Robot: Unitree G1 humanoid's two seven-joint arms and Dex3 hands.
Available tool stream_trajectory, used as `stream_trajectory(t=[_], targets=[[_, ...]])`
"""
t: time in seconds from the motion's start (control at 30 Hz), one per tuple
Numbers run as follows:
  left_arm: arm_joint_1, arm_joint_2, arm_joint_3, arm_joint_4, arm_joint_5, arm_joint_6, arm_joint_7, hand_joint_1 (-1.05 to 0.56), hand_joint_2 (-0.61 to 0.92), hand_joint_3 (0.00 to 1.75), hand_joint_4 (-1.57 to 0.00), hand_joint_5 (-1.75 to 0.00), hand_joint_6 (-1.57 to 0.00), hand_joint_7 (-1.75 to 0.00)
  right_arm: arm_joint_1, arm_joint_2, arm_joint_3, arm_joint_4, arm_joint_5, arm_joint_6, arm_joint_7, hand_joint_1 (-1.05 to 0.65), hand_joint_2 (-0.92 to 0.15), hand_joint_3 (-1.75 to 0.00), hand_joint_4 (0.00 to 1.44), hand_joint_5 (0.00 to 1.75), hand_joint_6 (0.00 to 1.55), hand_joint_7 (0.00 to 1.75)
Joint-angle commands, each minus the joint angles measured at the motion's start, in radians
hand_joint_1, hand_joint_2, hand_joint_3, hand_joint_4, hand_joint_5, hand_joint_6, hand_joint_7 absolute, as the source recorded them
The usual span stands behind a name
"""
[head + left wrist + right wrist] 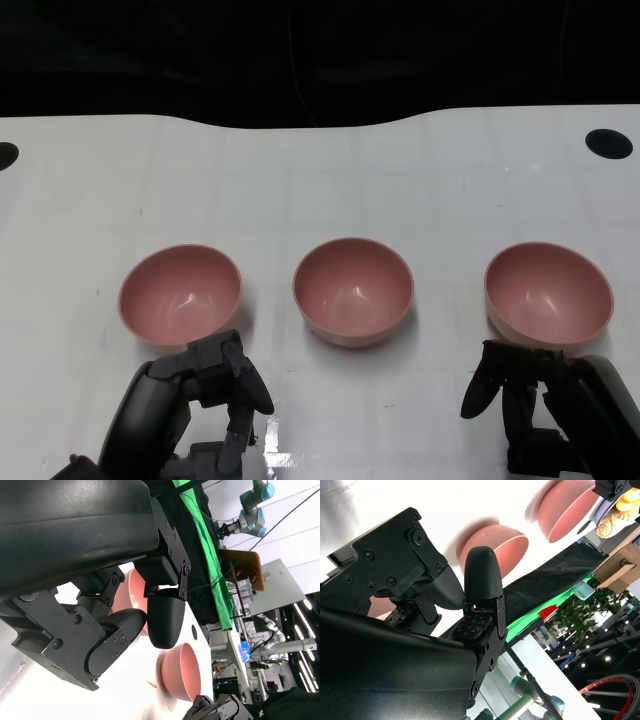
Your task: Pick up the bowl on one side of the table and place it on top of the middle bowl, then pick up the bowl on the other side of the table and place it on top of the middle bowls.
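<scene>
Pink bowls sit three in a row on the white table point(400, 180) in the head view: the left bowl point(181, 293), the middle bowl point(353, 290) and the right bowl point(548, 293), all upright, well apart, none stacked. The left hand point(205, 395) waits just short of the left bowl's near rim, fingers closed and holding nothing; the right hand point(525, 400) waits likewise just below the right bowl, fingers hanging closed and empty. From where I stand the stacking has not begun.

In the left wrist view the left hand's fingers point(165, 622) are closed, with the left bowl point(131, 591) showing behind them and the middle bowl point(181, 671) further along. The walls look smooth and steep, so I judge a pinch on the rim could slip, or a finger landing outside could shove the bowl away across the slick table.

In the right wrist view the right hand's fingers point(481, 575) are also closed and bare; two bowls show beyond them, the nearer one point(492, 542) and a farther one point(567, 507). I cannot tell from here how close the fingertips are to the right bowl. The later risk, I think, is a tilted release, leaving a bowl cocked on the middle one, or a knock that slides the middle bowl off its spot.
</scene>
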Motion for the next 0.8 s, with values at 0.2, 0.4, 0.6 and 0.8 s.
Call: stream_trajectory(t=[0.2, 0.4, 0.6, 0.8], targets=[[0.001, 0.014, 0.007, -0.006, -0.004, -0.004, -0.008, -0.16, 0.36, 1.41, -0.87, -1.75, -0.82, -1.48, -0.002, -0.007, -0.006, -0.003, -0.002, -0.012, -0.015, -0.08, -0.13, -1.65, 0.96, 1.75, 0.87, 1.42], [0.001, 0.012, 0.007, -0.007, -0.011, 0.000, -0.012, -0.16, 0.36, 1.39, -0.87, -1.75, -0.82, -1.48, -0.002, -0.008, -0.005, -0.002, -0.002, -0.011, -0.018, -0.08, -0.14, -1.64, 0.96, 1.75, 0.86, 1.42], [0.002, 0.013, 0.008, -0.009, -0.005, 0.002, -0.009, -0.17, 0.38, 1.37, -0.88, -1.75, -0.82, -1.48, -0.002, -0.008, -0.004, -0.001, 0.006, -0.011, -0.011, -0.08, -0.15, -1.64, 0.95, 1.75, 0.86, 1.42], [0.003, 0.013, 0.009, -0.007, -0.003, -0.001, -0.007, -0.17, 0.37, 1.38, -0.87, -1.75, -0.82, -1.48, -0.001, -0.008, -0.004, -0.002, 0.004, -0.012, -0.013, -0.08, -0.15, -1.63, 0.95, 1.75, 0.86, 1.43]])
